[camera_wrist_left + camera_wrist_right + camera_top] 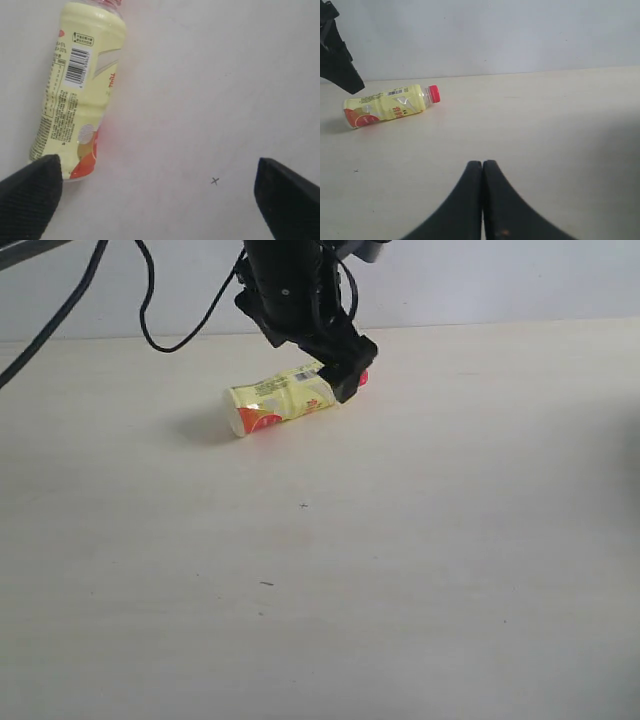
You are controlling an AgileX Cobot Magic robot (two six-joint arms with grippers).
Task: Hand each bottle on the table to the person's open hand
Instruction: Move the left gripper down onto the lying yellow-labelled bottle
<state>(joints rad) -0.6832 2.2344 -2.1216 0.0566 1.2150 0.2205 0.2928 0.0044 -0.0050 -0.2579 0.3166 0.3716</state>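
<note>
One yellow bottle (280, 400) with a red cap lies on its side on the pale bench (420, 580), near the back wall. The left claw (157, 200) hangs over it with fingers spread wide, gripping nothing. The bottle's base lies just beside one fingertip, not between the two. The right claw (482, 167) sits well apart from the bottle, fingers pressed together and empty.

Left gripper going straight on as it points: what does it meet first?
Probably bare table beside the yellow bottle; one finger of the open left gripper may clip its base, depth unclear.
</note>
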